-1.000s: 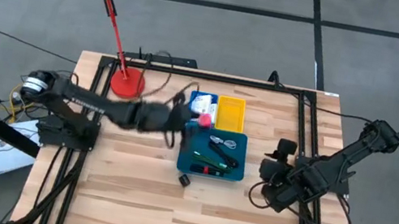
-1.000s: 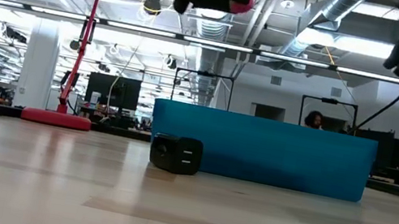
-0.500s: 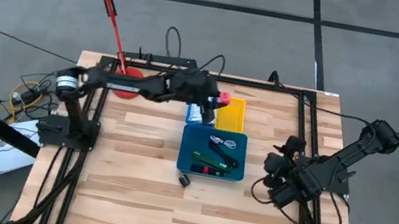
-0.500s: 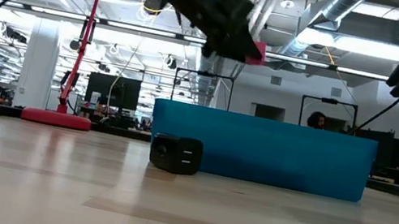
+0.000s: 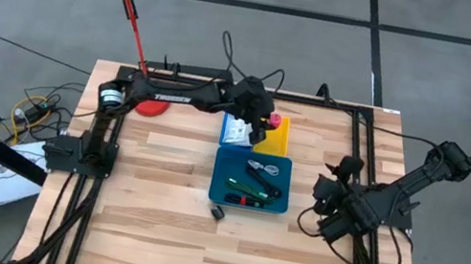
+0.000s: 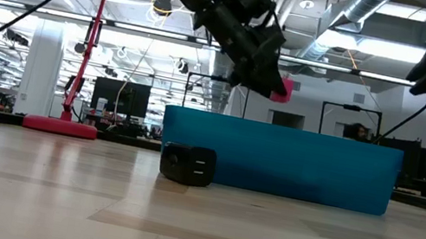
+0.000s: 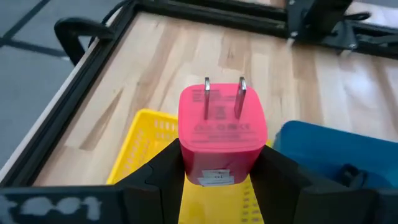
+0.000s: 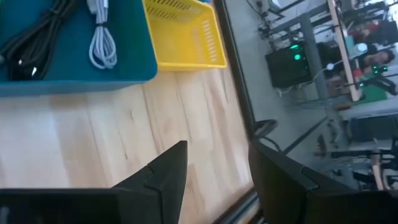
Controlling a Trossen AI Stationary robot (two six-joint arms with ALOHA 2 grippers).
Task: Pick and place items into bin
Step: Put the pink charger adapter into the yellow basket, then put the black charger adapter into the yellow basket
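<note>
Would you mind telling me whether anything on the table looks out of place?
One thing: a small black piece lies on the bare wood just outside the teal tray, not in any tray. The left gripper holds a pink plug over the yellow tray.

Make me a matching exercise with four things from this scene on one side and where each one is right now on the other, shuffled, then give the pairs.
Things:
1. pink plastic plug adapter
2. small black cube
3. coiled white cable
4. right hand

Places:
A. inside the large teal plastic tray
B. held in the left hand above the small yellow tray
C. on the wooden table beside the teal tray
D. over bare table, right of the trays

Pairs: 1-B, 2-C, 3-A, 4-D
</note>
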